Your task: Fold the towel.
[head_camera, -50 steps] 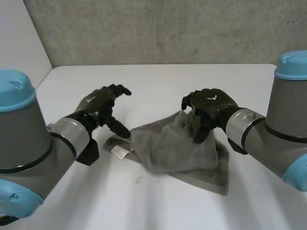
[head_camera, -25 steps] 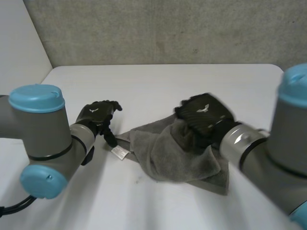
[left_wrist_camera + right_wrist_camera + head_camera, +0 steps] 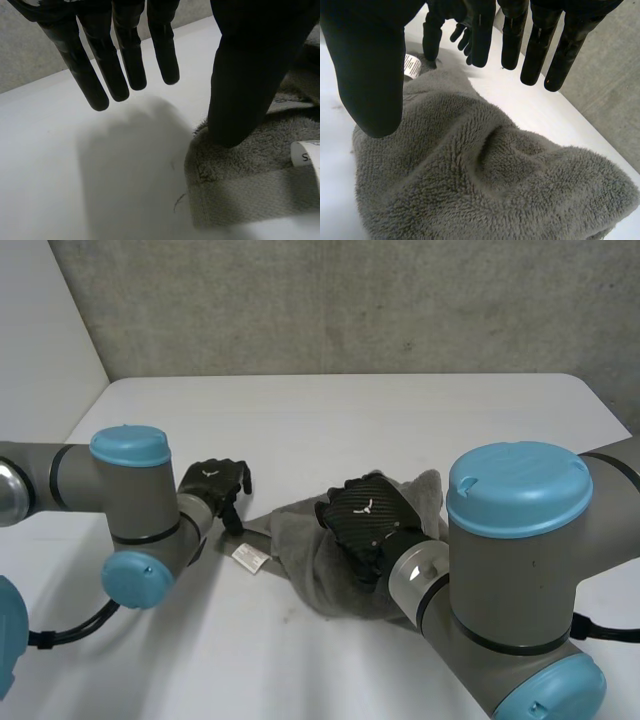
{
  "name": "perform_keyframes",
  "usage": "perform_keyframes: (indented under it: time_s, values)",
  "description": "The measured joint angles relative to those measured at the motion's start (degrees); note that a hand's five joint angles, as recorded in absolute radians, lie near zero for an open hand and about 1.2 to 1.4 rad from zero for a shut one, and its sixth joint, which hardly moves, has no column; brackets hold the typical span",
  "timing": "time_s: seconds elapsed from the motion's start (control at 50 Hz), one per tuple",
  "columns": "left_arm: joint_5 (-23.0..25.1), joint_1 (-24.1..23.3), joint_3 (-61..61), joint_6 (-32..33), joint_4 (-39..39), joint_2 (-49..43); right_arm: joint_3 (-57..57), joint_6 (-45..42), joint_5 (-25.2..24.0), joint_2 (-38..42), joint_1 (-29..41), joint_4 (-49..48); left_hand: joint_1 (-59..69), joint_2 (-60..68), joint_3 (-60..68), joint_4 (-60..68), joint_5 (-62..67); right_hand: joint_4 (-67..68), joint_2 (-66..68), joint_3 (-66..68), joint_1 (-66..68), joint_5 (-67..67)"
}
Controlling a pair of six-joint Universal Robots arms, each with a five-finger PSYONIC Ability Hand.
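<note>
Head view: the crumpled grey towel [image 3: 315,580] is lying mid-way across the surface [image 3: 330,430], with the left hand [image 3: 215,483] at its labelled corner and the right hand [image 3: 365,525] over its middle.
Left wrist view: the fingers [image 3: 125,60] are hanging straight and holding nothing, the thumb touching the towel's corner.
Right wrist view: the fingers [image 3: 540,45] are hovering straight above the towel, gripping nothing.

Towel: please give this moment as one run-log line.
towel: bunched | left hand: open, thumb at towel corner | right hand: open, over towel middle

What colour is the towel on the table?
The towel is plain grey with no pattern. It shows best in the right wrist view.
</note>
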Motion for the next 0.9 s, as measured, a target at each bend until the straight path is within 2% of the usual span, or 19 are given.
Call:
perform_keyframes:
  time_s: [0.66,0.74,0.78,0.9]
  values:
    - [-0.01,-1.70,5.17,0.15,-7.10,-3.86,2.55,-0.03,-0.05,-0.12,-0.63,-1.87,5.61,5.47,5.61,5.58,5.42,0.00,0.00,0.00,0.00,0.02]
    - [-0.14,-1.74,5.60,0.19,-7.28,-4.05,2.65,-0.03,-0.06,-0.09,-0.63,-1.99,24.52,22.99,23.06,23.08,23.10,0.00,0.00,0.00,0.00,0.03]
    - [-0.38,-1.74,5.80,0.22,-7.22,-4.06,2.71,-0.02,-0.06,-0.08,-0.63,-2.04,29.06,29.66,29.66,29.73,29.69,0.01,0.00,0.00,0.00,0.00]
    - [-1.41,-1.87,5.77,0.12,-6.78,-3.04,2.64,0.06,-0.07,-0.08,-0.64,-2.44,32.08,33.97,33.99,34.03,33.45,0.00,0.00,0.00,0.00,-0.01]
